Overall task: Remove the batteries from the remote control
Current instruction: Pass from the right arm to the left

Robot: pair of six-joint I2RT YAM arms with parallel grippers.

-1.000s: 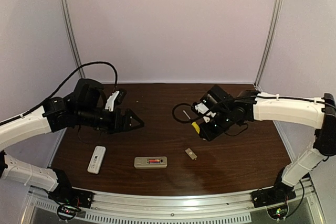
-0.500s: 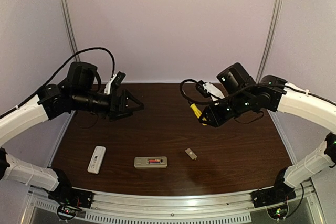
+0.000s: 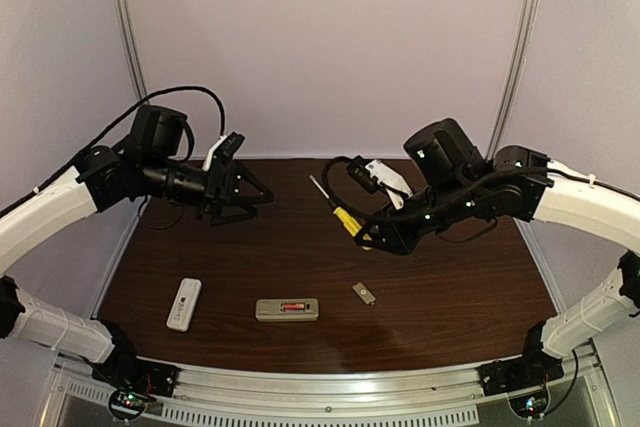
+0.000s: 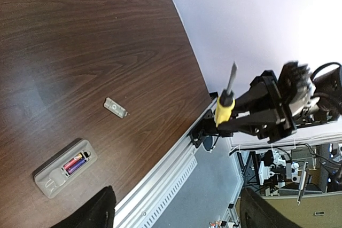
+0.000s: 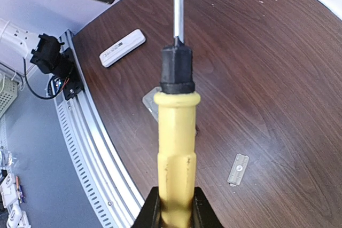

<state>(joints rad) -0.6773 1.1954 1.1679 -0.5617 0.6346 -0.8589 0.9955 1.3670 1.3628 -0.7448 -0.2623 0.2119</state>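
The grey remote control point(image 3: 287, 309) lies near the table's front with its battery bay uncovered. In the bay lie the batteries point(image 3: 292, 306), red and purple point(image 4: 76, 162). High above the back left of the table my left gripper point(image 3: 250, 195) hangs open with nothing between its fingers point(image 4: 101, 212). My right gripper point(image 3: 385, 235) is shut on a yellow-handled screwdriver point(image 3: 338, 209), held in the air right of centre, shaft pointing up and left. In the right wrist view the handle point(image 5: 176, 148) hides most of the remote control point(image 5: 150, 102).
A white remote point(image 3: 184, 304) lies at the front left. The small grey cover plate point(image 3: 364, 293) rests to the right of the grey remote. A metal rail point(image 3: 330, 392) runs along the near edge. Purple walls close in the back and sides.
The right arm rose and swung the screwdriver leftward, its tip now pointing up-left. The left gripper lifted toward the back left, away from the table.
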